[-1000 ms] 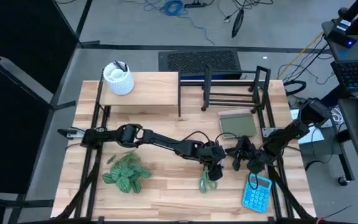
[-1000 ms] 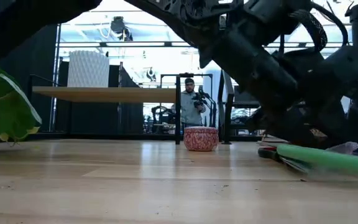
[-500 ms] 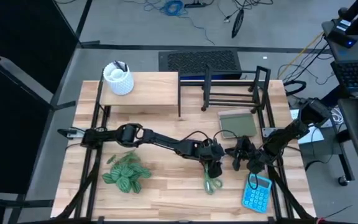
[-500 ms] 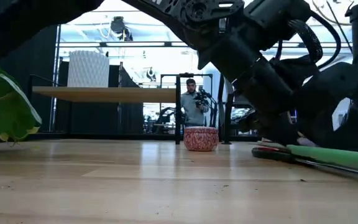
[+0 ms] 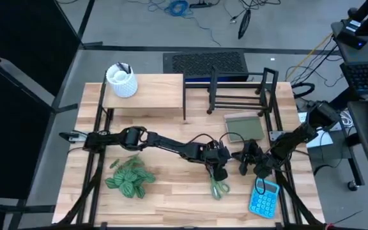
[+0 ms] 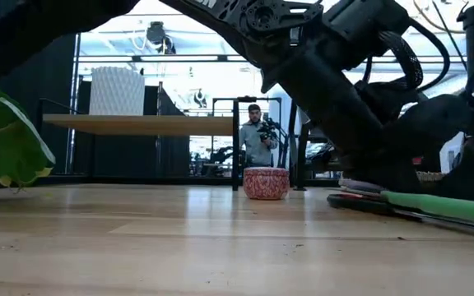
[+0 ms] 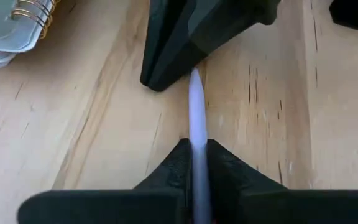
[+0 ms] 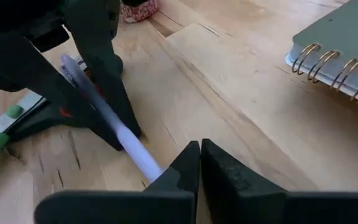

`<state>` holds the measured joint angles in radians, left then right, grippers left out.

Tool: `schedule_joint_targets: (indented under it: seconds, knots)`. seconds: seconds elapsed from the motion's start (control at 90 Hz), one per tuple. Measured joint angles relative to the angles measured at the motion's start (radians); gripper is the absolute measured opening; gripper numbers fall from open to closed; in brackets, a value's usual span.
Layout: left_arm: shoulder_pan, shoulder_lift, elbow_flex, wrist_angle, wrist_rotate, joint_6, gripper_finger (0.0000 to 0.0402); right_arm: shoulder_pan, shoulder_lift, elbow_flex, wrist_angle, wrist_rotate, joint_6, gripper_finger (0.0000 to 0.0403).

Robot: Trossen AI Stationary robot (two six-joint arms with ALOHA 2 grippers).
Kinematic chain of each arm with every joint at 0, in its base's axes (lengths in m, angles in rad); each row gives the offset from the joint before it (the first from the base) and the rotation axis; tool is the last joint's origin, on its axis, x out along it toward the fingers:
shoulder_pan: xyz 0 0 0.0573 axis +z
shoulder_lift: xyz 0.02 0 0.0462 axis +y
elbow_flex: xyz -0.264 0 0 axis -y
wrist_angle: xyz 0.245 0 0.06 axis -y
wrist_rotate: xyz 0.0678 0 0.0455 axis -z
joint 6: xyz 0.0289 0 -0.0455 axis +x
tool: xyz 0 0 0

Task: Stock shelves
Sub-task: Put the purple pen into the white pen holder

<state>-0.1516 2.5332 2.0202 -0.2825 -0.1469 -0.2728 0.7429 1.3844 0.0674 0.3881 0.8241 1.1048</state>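
A pale lilac pen (image 7: 194, 106) spans the short gap between my two grippers, low over the middle of the table. My left gripper (image 5: 218, 168) (image 7: 194, 146) is shut on it. My right gripper (image 5: 243, 160) (image 8: 201, 148), shut on nothing, faces the left one. Green-handled scissors (image 5: 220, 189) lie flat just on the near side of the left gripper. The pale-wood shelf (image 5: 147, 94) at the far left carries a white vase (image 5: 121, 80). The black wire rack (image 5: 238, 91) stands beside it at the far right. My left gripper pinches the pen's shaft (image 7: 196, 127) between its two fingers (image 8: 114, 93), which point steeply down at the table. The pen slants through them, its free end (image 8: 66, 62) sticking up past the fingers. My right gripper has the pen's other end (image 8: 143, 158) against the outside of its closed fingers, coming in low from the table's right. The pen runs on from there toward the left gripper, just over the wood.
A spiral notebook (image 5: 243, 126) lies beyond the grippers, a blue calculator (image 5: 264, 198) near the front right, and a leafy green plant (image 5: 130, 179) at the front left. A small red-patterned bowl (image 6: 266, 182) sits farther back. A person with a camera (image 6: 257, 141) stands beyond the table.
My left gripper has shut its fingers on the pen, settling slightly lower beside the scissors. The scissors have shifted a little on the table. My right gripper has kept still.
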Motion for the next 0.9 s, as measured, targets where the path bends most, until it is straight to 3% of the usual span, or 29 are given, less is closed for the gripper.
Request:
schedule_joint_targets:
  seconds: [0.189,0.322,0.456,0.578,0.9]
  knots:
    - [-0.003,-0.015,-0.001,-0.027,0.021,0.042,0.0012,0.001,-0.037,0.026,0.008,-0.024,-0.018,0.0003]
    - [-0.007,-0.064,-0.001,-0.092,0.024,0.104,0.001,0.006,-0.089,0.052,0.009,-0.035,-0.08,0.0028]
    - [-0.009,-0.128,-0.001,-0.196,0.036,0.188,0.0009,0.012,-0.145,0.093,0.008,-0.049,-0.223,0.0067]
    - [-0.008,-0.169,-0.001,-0.258,0.042,0.266,0.0009,0.005,-0.17,0.158,-0.015,-0.136,-0.414,0.0097]
    - [-0.01,-0.201,-0.001,-0.345,0.093,0.334,0.0008,-0.083,-0.17,0.454,-0.613,-0.207,-0.532,0.0105]
